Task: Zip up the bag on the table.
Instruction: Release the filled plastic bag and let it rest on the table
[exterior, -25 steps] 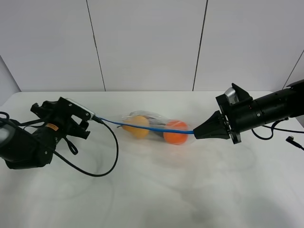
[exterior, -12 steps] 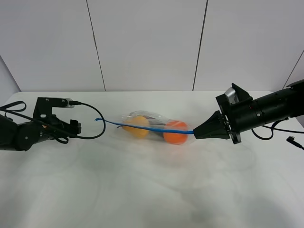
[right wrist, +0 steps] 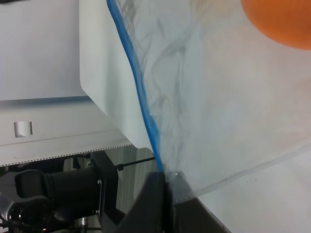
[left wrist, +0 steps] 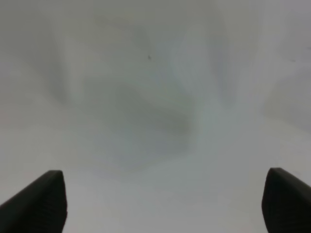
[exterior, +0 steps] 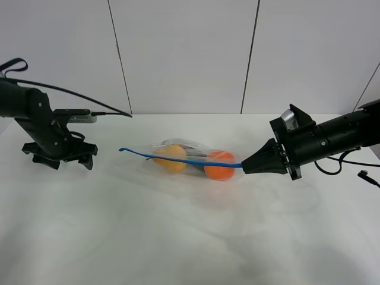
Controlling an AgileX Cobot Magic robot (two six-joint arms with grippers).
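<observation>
The clear bag (exterior: 189, 155) lies on the white table (exterior: 190, 237) with a round yellow item (exterior: 170, 157), an orange fruit (exterior: 219, 165) and a dark item between them. Its blue zipper strip (exterior: 178, 158) runs along the near edge, and its left end is free. My right gripper (exterior: 245, 165) is shut on the strip's right end; the right wrist view shows the strip (right wrist: 140, 92) running into the closed gripper (right wrist: 163, 187). My left gripper (exterior: 59, 157) is far to the left of the bag, open and empty over bare table (left wrist: 160, 199).
A black cable (exterior: 89, 98) arcs from the left arm above the table's back edge. A small cable plug (exterior: 362, 173) lies at the far right. A white panelled wall stands behind the table.
My left gripper let go of the strip's left end, drew away to the far left and moved down. The bag and my right gripper have stayed in place.
</observation>
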